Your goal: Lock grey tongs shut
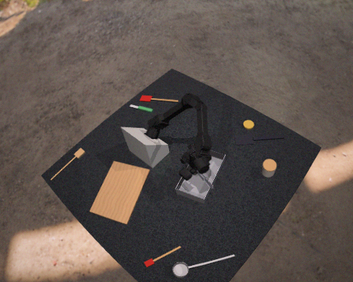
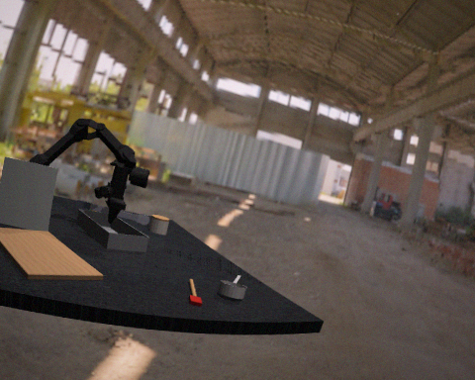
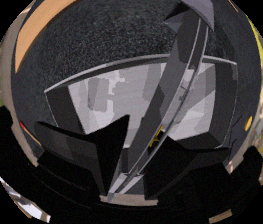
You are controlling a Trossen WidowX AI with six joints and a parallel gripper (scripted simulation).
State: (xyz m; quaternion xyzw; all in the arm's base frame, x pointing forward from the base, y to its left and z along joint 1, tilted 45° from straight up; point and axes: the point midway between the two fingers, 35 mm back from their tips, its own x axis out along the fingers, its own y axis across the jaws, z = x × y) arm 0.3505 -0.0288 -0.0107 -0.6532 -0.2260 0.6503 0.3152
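Note:
The grey tongs (image 1: 207, 181) (image 3: 182, 60) lie across the roasting tin (image 1: 190, 196) (image 2: 128, 242) (image 3: 58, 107). In the wrist view their two arms are close together and run from bottom centre to a wider grey end at the top right, past the tin's rim. My gripper (image 2: 113, 218) (image 3: 135, 119) is down at the tin and shut on the tongs' arms; a small yellow mark shows beside its right finger. In the top view the wrist hides the fingers and much of the tongs. Whether the lock has caught cannot be seen. The wooden board (image 1: 120, 191) (image 2: 44, 252) (image 3: 34, 27) lies flat, bare.
A tall grey slanted block (image 1: 139, 147) (image 2: 26, 193) stands behind the board, beside my arm. A can (image 1: 269, 168) (image 2: 159, 226) and a black spatula (image 1: 245, 140) lie beyond the tin. A long-handled pan (image 1: 180, 269) (image 2: 233, 290) and a red-headed tool (image 1: 149, 262) (image 2: 195, 300) lie near the front.

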